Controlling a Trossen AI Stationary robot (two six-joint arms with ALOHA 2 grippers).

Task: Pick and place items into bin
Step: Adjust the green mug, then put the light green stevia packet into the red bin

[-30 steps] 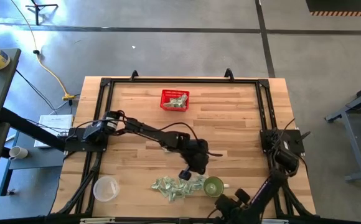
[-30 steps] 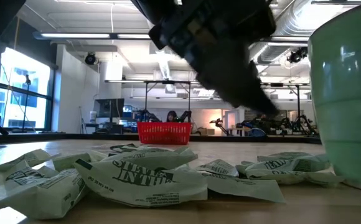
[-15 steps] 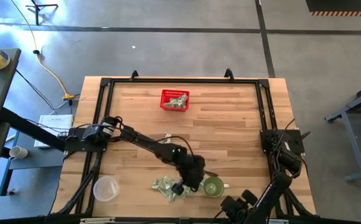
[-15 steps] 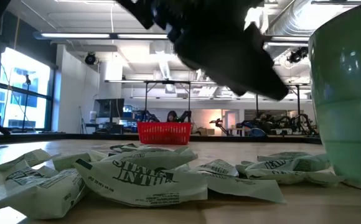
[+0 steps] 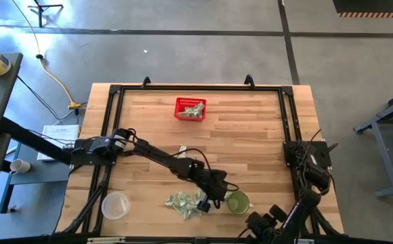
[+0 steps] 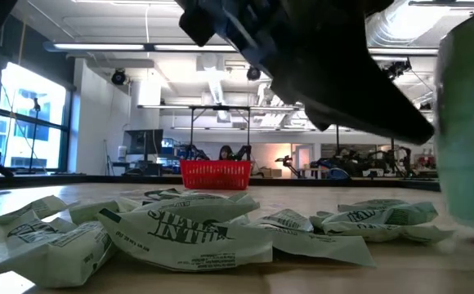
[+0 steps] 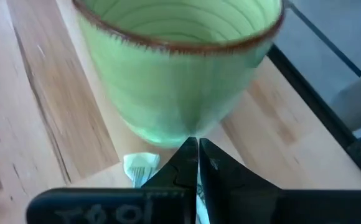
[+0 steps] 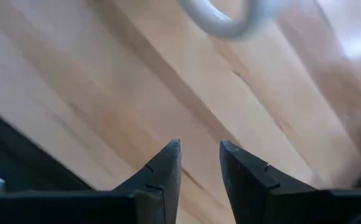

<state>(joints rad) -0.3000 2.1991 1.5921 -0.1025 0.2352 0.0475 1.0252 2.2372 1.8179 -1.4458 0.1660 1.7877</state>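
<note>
Our left jaws [image 7: 197, 163] are clenched with nothing between them, their tips touching the green cup [image 7: 177, 65] just beside the pile of items [image 5: 186, 202] near the front of the surface [image 5: 251, 146]. Our right jaws [image 8: 199, 163] stand slightly parted and empty, low at the front right edge. We judge we are at the picking step, off target: next we back off the cup, open, and come down on one item, then carry it to the bin [image 5: 190, 108] at the far side

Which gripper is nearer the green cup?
Left. The left gripper is right beside the green cup, fingers together. The right gripper sits off at the table's near right edge, in sight in the high view.
</note>
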